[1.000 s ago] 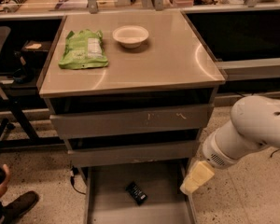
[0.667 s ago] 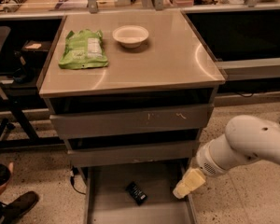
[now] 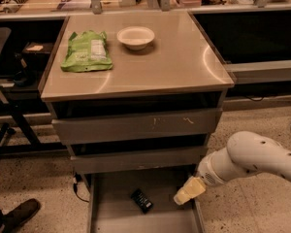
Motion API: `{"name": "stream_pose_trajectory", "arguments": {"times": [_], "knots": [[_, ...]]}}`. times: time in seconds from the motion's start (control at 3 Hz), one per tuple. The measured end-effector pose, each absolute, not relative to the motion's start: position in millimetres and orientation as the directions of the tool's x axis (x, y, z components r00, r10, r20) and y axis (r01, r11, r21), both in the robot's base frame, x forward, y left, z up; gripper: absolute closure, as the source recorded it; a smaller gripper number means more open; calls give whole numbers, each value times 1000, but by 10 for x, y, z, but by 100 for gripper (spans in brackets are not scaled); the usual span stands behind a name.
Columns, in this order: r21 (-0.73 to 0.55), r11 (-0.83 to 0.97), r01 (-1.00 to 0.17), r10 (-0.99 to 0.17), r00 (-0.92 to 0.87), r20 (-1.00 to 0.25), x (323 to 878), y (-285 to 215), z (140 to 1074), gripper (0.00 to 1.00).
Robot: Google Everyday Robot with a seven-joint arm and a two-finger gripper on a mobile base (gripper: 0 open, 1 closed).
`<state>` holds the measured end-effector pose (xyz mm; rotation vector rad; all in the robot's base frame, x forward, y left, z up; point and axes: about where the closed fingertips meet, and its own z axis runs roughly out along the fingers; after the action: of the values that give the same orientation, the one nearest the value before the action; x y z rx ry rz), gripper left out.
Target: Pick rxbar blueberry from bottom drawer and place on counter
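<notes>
The rxbar blueberry (image 3: 142, 201) is a small dark bar lying at an angle on the grey floor of the bottom drawer (image 3: 115, 218), which is pulled out. My gripper (image 3: 188, 191) hangs at the end of the white arm over the drawer's right side, to the right of the bar and apart from it. Above the three drawers lies the glossy beige counter (image 3: 165, 62).
A green bag (image 3: 86, 51) and a white bowl (image 3: 136, 37) rest on the counter's back left. The two upper drawers (image 3: 136, 125) are shut. A shoe (image 3: 17, 213) and dark table legs (image 3: 9, 130) are at the left. Speckled floor lies to the right.
The arm and gripper have moved down and to the left, from beside the drawer's right edge to over its right side. The bar has not moved.
</notes>
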<state>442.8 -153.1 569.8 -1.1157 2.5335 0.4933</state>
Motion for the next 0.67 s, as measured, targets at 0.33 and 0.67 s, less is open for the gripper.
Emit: {"name": "stream_pose_trajectory", "arguments": {"times": [0.33, 0.67], "knots": [[185, 639, -746, -629, -646, -432, 4421, -1435, 5410, 0], [189, 675, -714, -577, -669, -468, 4548, -1240, 4768, 0]]}}
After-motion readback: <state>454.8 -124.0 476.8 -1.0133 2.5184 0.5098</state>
